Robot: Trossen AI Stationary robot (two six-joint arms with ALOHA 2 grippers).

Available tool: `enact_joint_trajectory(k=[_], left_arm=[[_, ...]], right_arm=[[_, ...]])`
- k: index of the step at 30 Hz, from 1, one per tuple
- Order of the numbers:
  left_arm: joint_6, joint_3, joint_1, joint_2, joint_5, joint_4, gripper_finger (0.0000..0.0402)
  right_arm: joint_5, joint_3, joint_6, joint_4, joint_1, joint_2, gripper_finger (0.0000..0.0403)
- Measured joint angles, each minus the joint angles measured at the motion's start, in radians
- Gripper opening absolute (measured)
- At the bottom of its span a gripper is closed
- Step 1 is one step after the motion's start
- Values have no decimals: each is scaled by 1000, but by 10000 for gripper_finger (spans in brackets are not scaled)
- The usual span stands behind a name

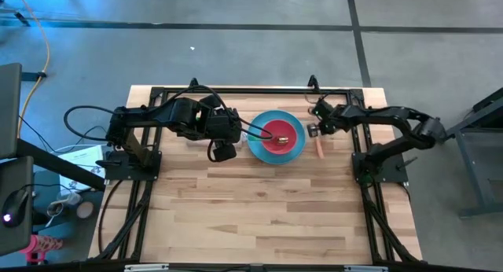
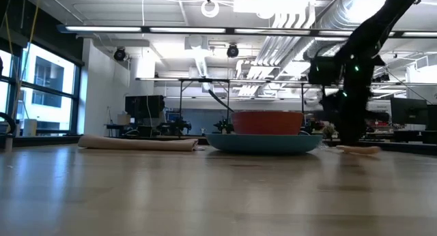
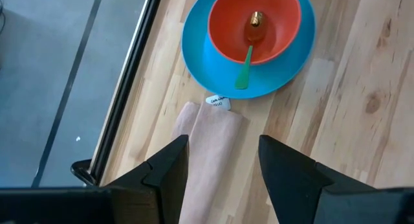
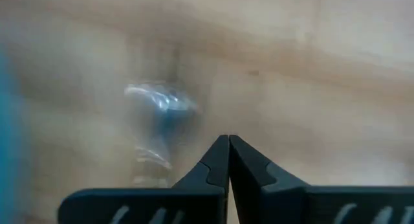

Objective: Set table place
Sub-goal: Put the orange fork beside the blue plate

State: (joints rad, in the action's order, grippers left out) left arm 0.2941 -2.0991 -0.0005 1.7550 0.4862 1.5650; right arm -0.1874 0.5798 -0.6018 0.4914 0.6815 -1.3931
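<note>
One red bowl (image 3: 255,26) sits in one blue plate (image 3: 200,52) on the table (image 1: 259,209), one green-handled spoon (image 3: 244,70) inside; one napkin (image 3: 210,156) lies beneath the left gripper (image 3: 223,162), fingers apart; one orange-handled fork (image 1: 320,146) lies beside the plate by the right gripper (image 4: 228,160), fingers together.

Light wood table (image 1: 259,209) with blue plate (image 1: 258,146), beige napkin (image 3: 210,159), orange-handled fork (image 1: 320,147).

Both arms are showing as black, jointed and boxy, the left arm (image 1: 177,119) trailing a looped black cable at the frame's left and the right arm (image 1: 393,123) at the right. The left gripper's (image 3: 223,160) fingers (image 3: 169,164) are looking like dark, matte, angular wedges; the right gripper's (image 4: 228,160) are tapering to points.
</note>
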Motion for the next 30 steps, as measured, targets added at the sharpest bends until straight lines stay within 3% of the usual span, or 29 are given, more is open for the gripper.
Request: enact_joint_trajectory(k=[11, 14, 18, 23, 30], left_arm=[[-2, 0, 0, 0, 0, -2, 175], [-3, 0, 0, 0, 0, -2, 175], [-6, 0, 0, 0, 0, -2, 175], [-12, 0, 0, 0, 0, -5, 175], [2, 0, 0, 0, -3, -8, 175]], right_arm=[[27, -2, -9, 31, 0, 19, 0], [92, -1, -39, 64, -21, 66, 0], [90, -1, -109, 147, -101, 165, 0], [85, 0, -112, -8, -135, 219, 0], [139, 1, -48, -148, -54, 80, 0]])
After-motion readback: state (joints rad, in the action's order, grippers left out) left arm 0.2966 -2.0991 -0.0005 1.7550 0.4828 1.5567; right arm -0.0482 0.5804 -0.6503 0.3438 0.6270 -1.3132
